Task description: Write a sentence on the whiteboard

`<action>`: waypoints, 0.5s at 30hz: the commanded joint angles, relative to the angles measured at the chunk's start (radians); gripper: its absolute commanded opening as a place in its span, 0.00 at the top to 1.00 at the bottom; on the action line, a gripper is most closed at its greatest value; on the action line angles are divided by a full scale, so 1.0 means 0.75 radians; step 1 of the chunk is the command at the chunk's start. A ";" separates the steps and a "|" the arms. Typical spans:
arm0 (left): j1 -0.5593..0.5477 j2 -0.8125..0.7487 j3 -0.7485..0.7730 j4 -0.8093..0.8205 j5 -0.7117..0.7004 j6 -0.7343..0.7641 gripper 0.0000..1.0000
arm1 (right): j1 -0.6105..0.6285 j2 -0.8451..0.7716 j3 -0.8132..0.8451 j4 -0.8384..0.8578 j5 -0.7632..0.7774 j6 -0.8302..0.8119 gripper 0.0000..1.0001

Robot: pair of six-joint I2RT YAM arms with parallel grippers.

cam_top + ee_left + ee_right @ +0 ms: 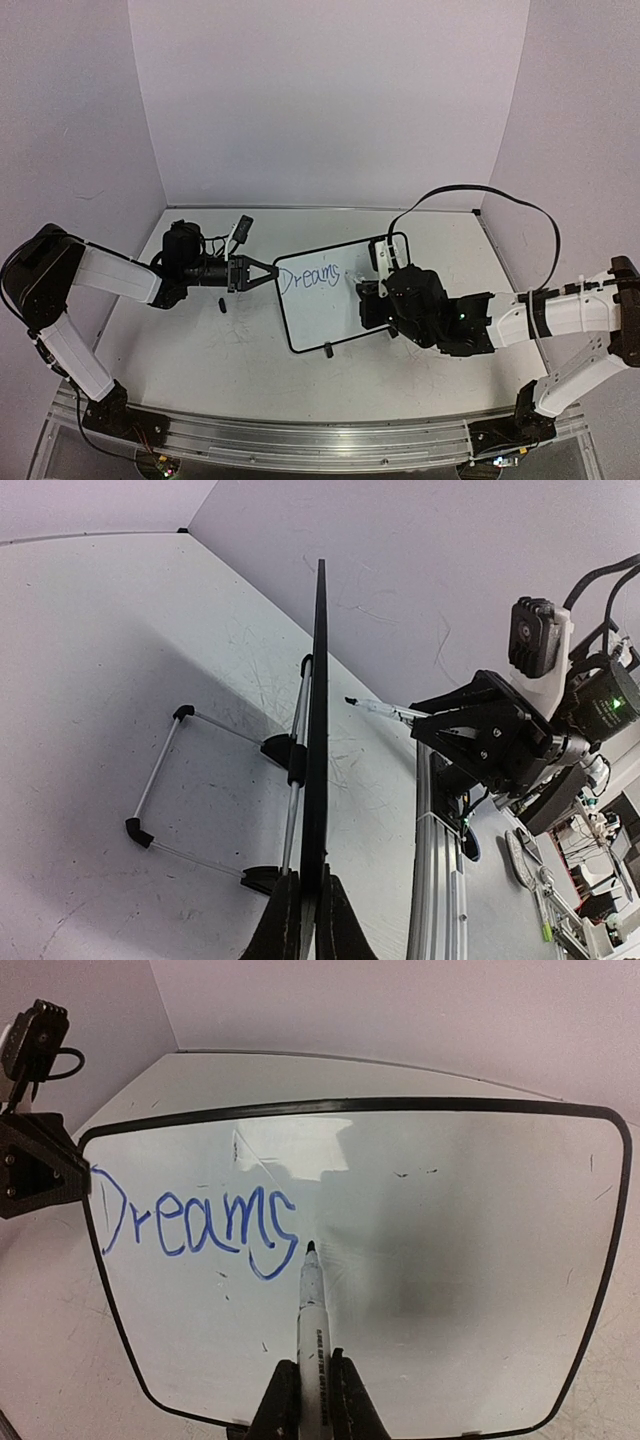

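The whiteboard (335,310) stands tilted at mid-table, black-framed, its face (450,1260) turned toward my right arm. The sentence (195,1222) reads only "Dreams" in blue, also legible in the top view (310,275). My left gripper (272,272) is shut on the board's left edge; the left wrist view shows the frame edge-on (318,710) running between the pinching fingers of this gripper (309,910). My right gripper (312,1385) is shut on a white marker (310,1310) whose dark tip sits a little off the board, just right of the "s". From above, that gripper (372,290) covers the board's right part.
A wire stand (160,780) with black feet props the board from behind. A small black piece (222,304) lies on the table below my left gripper. Walls close in at the back and sides. The right arm's cable (470,190) loops above the far right corner.
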 commanded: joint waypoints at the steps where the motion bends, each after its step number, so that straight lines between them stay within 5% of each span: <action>1: -0.008 -0.047 0.024 -0.018 0.015 -0.001 1.00 | -0.025 -0.052 -0.026 0.019 0.001 -0.017 1.00; 15: -0.008 -0.042 0.028 -0.027 0.016 0.005 1.00 | -0.102 0.000 0.051 0.044 -0.054 -0.093 1.00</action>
